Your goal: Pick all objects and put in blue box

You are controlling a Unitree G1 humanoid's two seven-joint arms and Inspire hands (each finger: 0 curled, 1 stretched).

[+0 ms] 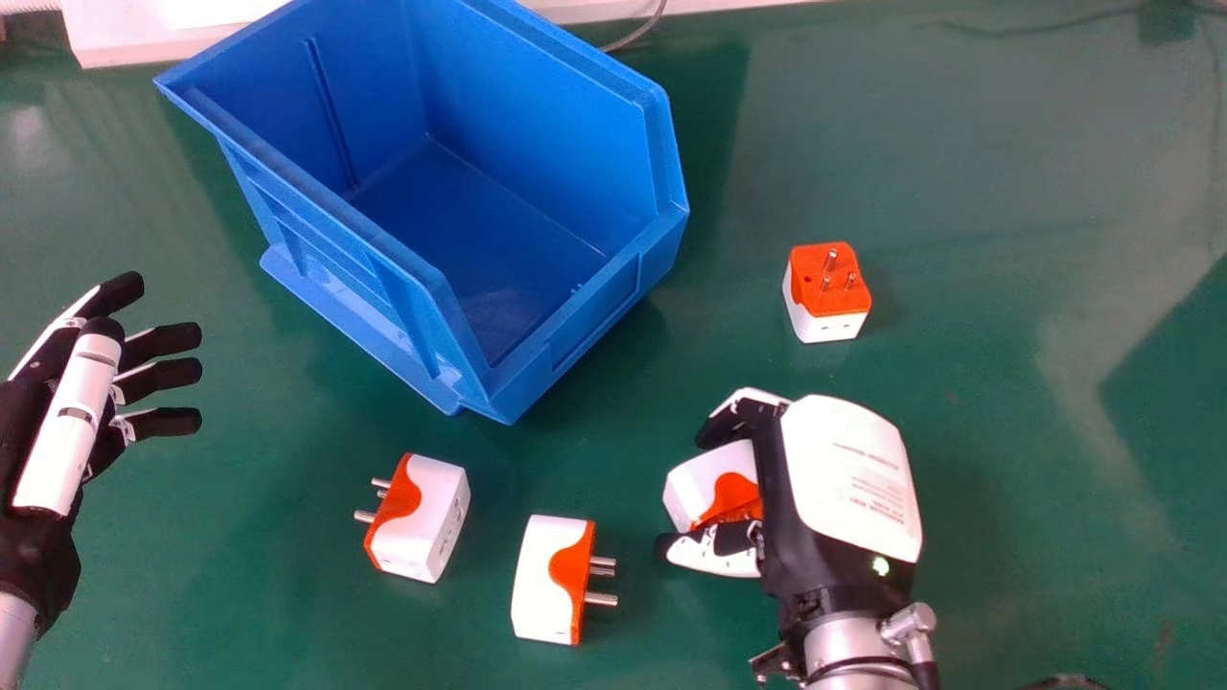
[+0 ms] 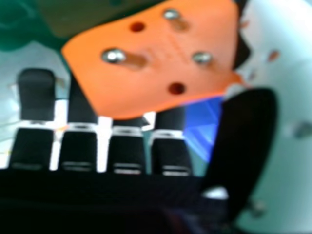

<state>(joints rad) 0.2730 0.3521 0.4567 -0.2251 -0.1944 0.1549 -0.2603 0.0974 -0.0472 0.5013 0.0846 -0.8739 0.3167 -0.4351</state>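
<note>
Nearby on the green table, one plug adapter and a second adapter lie on their sides, as the right hand clasps a third adapter between fingers and thumb; likely light, rigid and slick, it is best held by its white sides, clear of the pins, while the left hand has fingers outstretched and a fourth adapter sits pins-up beyond, right of the blue box
</note>
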